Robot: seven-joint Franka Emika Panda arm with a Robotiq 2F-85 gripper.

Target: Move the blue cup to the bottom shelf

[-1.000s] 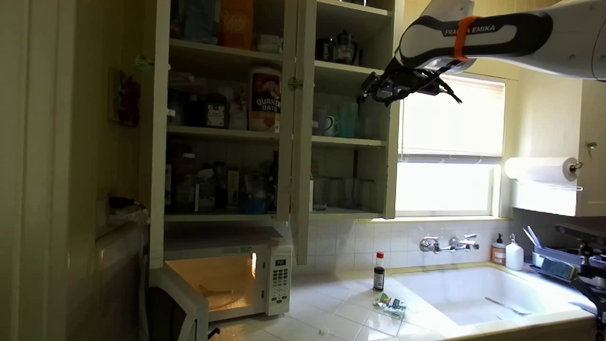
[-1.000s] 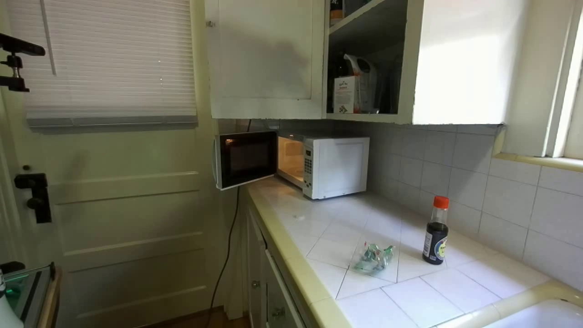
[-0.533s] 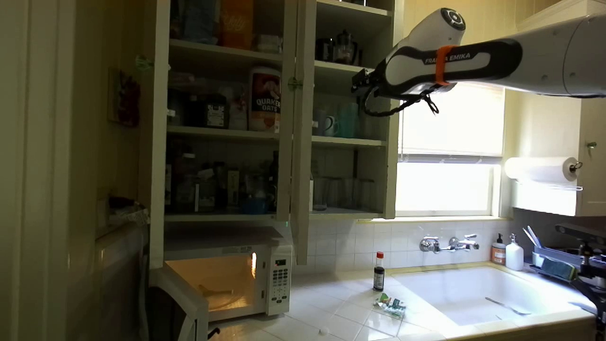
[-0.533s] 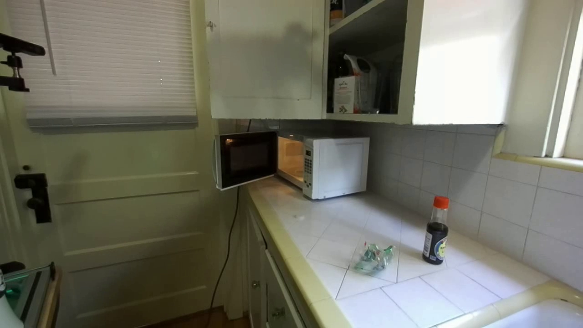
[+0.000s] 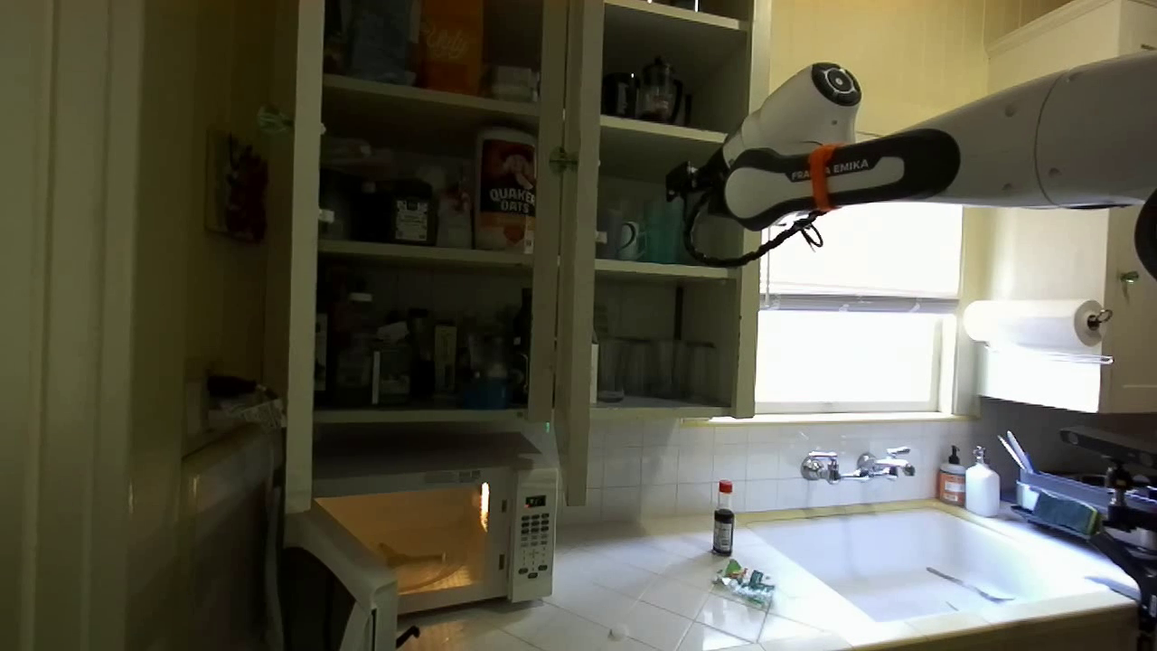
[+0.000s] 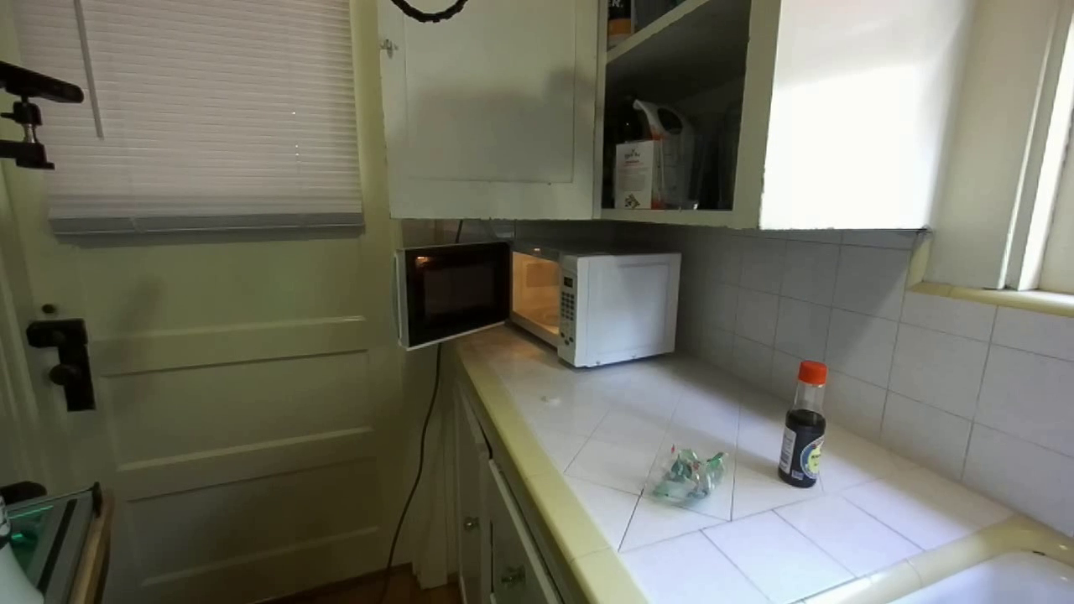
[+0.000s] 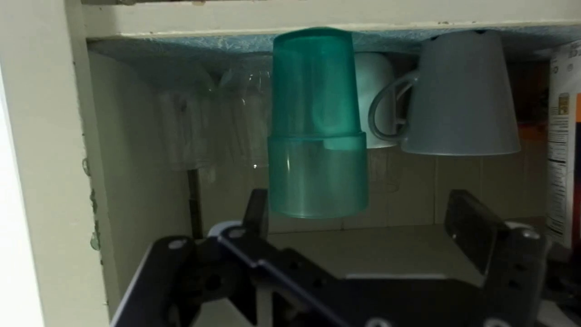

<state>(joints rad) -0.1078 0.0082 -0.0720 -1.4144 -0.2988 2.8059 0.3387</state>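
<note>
The blue-green cup (image 7: 317,122) stands on the cupboard's cup shelf (image 7: 290,18) in the wrist view, which is upside down. It has a ridge round its middle; I cannot tell whether it is two stacked cups. It also shows in an exterior view (image 5: 664,233). My gripper (image 7: 363,222) is open and empty, its fingers wide apart. The cup is ahead of them, nearer the picture's left finger. In an exterior view my gripper (image 5: 676,181) is above the cup's level, at the cupboard front. The bottom shelf (image 5: 660,409) is one board lower and also shows in an exterior view (image 6: 671,216).
A grey mug (image 7: 463,95) and a white mug (image 7: 376,95) stand beside the cup. Clear glasses (image 7: 245,113) stand on its other side, near the cupboard's side wall (image 7: 50,159). Glasses (image 5: 660,366) stand on the bottom shelf, with a box (image 6: 638,172) there.
The arm has come down and moved left toward the cupboard in an exterior view. The gripper has turned toward the cup shelf. A black cable loop has come into view at the top of an exterior view.
</note>
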